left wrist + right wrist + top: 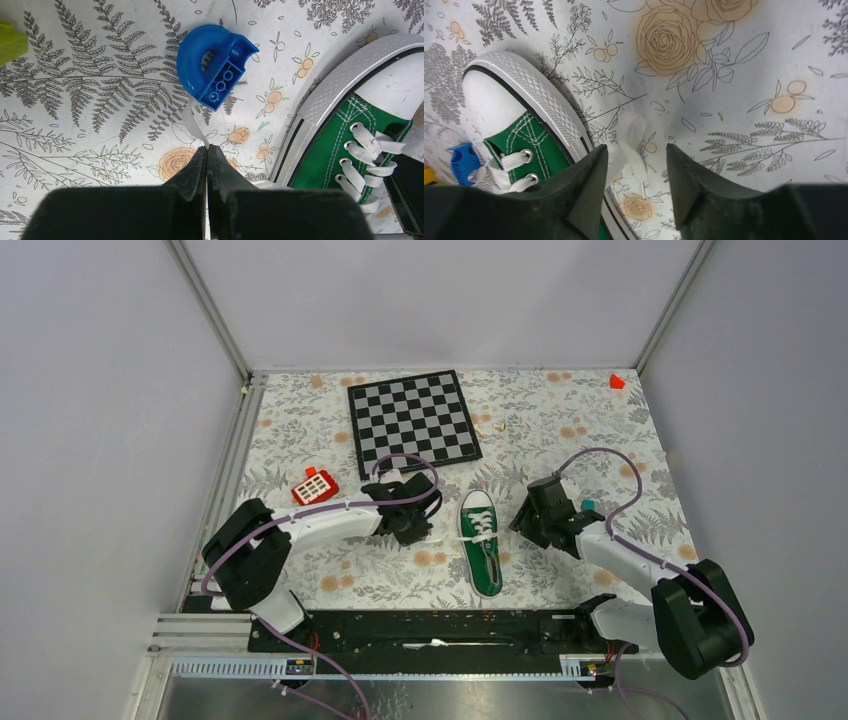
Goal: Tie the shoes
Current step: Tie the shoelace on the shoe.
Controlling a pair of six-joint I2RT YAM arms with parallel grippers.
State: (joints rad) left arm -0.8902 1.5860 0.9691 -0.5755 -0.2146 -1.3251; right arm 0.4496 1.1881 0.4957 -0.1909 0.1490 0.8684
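From above, the green sneaker lies toe-away on the worktop, between the left gripper and the right gripper. Left wrist view: that gripper is pinched tight on a white lace end, with the shoe to its right. Right wrist view: the right gripper, half-spread, straddles the other lace end beside the middle of the shoe.
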